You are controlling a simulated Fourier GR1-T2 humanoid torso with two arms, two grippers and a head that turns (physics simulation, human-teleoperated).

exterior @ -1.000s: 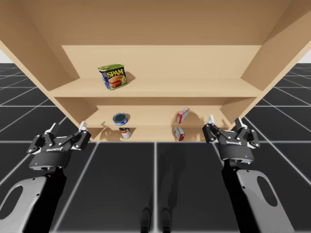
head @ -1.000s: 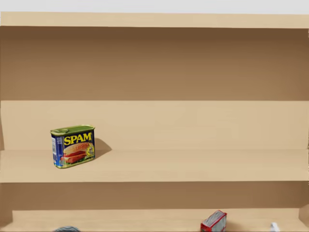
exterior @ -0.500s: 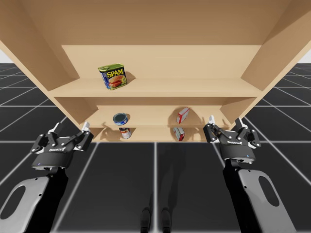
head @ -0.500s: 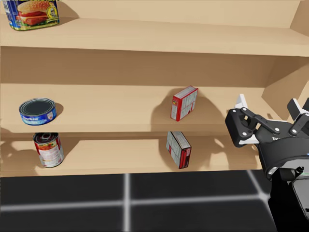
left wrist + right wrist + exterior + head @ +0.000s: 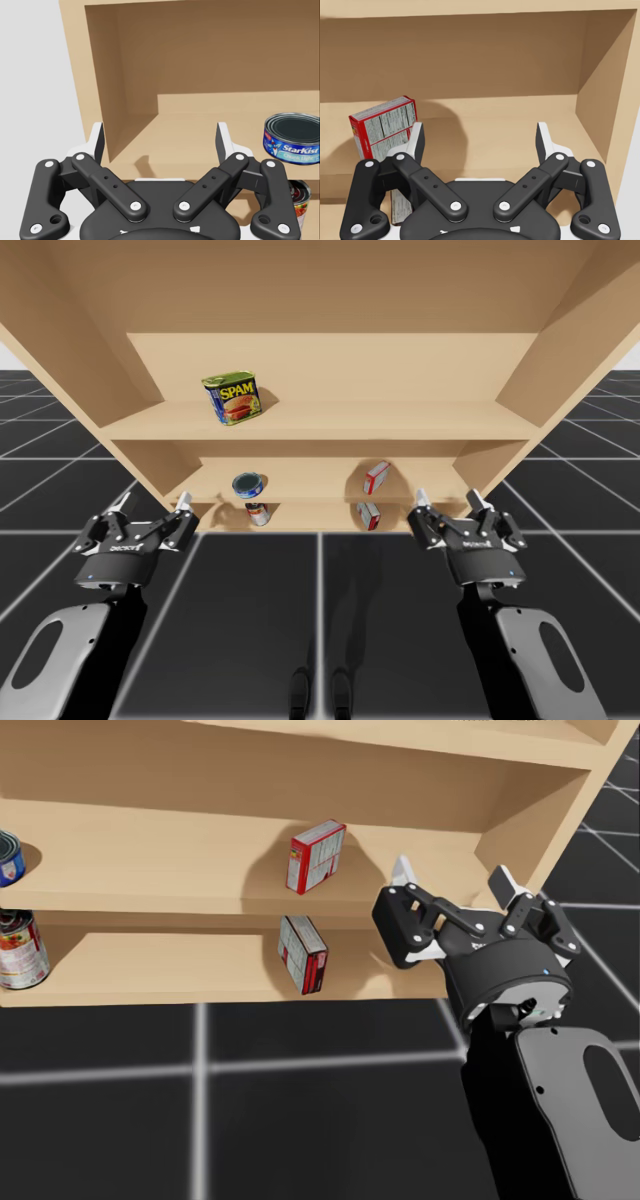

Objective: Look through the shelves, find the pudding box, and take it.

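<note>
Right pincer (image 5: 452, 878) spread wide — upper red box (image 5: 317, 856) near.

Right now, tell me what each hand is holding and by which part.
Nothing is held. My left hand and right hand are both open and empty; the right one is near but not touching the upper red box.

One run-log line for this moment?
stage: pre-grasp | right hand: open, near upper red box | left hand: open | nothing held
</note>
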